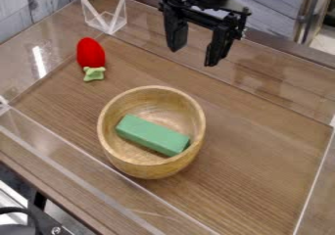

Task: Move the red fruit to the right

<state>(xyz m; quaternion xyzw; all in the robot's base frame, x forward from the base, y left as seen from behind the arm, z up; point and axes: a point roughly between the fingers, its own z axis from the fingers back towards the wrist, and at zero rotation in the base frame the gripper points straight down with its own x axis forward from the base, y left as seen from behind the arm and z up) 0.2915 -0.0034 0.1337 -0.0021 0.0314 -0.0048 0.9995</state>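
The red fruit [90,55] is a small red strawberry-shaped toy with a light green leafy end at its near side. It lies on the wooden table at the left. My gripper [195,49] hangs at the upper middle, pointing down, well to the right of the fruit and above the table. Its black fingers [173,33] stand apart with nothing between them, so it is open.
A wooden bowl [121,141] sits in the middle foreground with a green rectangular block [152,135] inside. A clear plastic stand [105,19] is behind the fruit. Low transparent walls [78,185] ring the table surface.
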